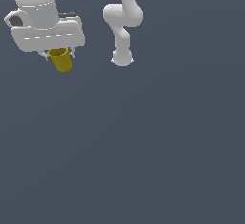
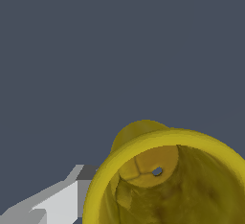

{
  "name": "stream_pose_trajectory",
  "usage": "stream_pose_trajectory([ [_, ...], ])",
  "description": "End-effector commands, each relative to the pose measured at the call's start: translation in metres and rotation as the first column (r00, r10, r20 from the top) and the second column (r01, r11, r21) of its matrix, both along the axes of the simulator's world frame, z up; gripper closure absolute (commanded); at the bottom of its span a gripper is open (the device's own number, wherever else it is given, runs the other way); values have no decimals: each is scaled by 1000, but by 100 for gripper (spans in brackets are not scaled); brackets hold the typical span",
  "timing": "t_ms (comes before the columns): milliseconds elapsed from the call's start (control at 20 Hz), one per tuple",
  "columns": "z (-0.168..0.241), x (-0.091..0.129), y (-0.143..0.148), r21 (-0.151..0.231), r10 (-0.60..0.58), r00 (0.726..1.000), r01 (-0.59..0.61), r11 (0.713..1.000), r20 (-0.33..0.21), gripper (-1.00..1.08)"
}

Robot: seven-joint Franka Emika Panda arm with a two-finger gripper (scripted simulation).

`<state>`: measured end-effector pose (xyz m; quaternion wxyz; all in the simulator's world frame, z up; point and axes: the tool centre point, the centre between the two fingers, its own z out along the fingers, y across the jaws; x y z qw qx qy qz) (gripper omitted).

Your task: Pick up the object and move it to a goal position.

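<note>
The object (image 1: 61, 59) is a little yellow cup-shaped cylinder with faintly ribbed sides and an open, hollow top. It sits near the top of the exterior view's left, tilted a bit. The wrist view looks right down into it (image 2: 167, 180): flared rim, mottled inside, tiny hole in the floor.

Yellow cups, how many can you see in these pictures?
1. The yellow cup hangs between the claw fingers in the exterior view's upper left; the wrist view looks into its hollow top. Nothing suggests hidden others.
</note>
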<state>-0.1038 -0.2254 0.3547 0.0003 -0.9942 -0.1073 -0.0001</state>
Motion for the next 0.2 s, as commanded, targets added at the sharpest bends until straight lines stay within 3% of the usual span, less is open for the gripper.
stream_pose_trajectory([
  [0, 6, -1, -3, 0, 1, 1000, -1, 1000, 0, 108],
  [150, 8, 0, -4, -1, 1, 1000, -1, 1000, 0, 108],
])
